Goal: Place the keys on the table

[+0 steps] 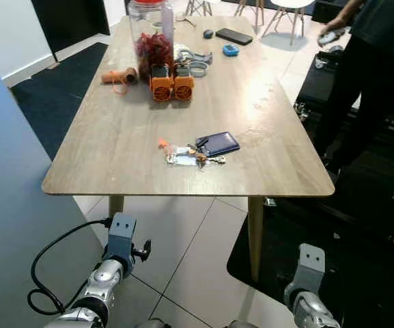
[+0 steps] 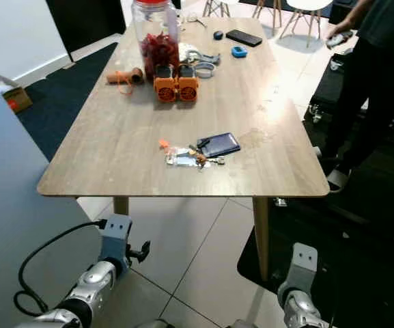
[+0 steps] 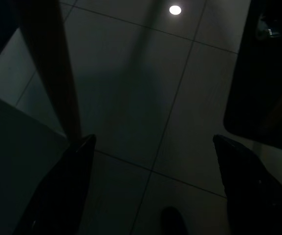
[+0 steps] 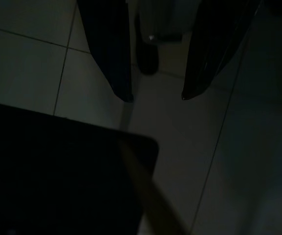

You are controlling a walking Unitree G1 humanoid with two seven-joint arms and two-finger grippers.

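Left eye view: a bunch of keys [image 1: 191,156] lies on the wooden table [image 1: 115,143] near its front edge, touching a dark blue card holder [image 1: 218,143] at its 2 o'clock. At the table's far end, toward 11 o'clock from the keys, a clear jar [image 1: 151,37] stands upright, holding red pieces that reach partway up it. Two orange blocks [image 1: 171,85] sit side by side just in front of the jar. A black phone [image 1: 234,36] lies at 1 o'clock on the far end. A person in dark clothes [image 1: 364,75] stands beside the table's right edge. Both silver arms hang low over the tiled floor [image 1: 183,239], in front of the table.

Right eye view: the same scene, with a small blue item [image 2: 238,51] lying near the phone.

Left wrist view: very dark; the left gripper [image 3: 158,147] has its two black fingers spread wide, nothing between them, above floor tiles and a table leg [image 3: 53,73].

Right wrist view: very dark; the right gripper [image 4: 155,98] has its fingers apart and empty, over the tiles and a black mat [image 4: 48,176].
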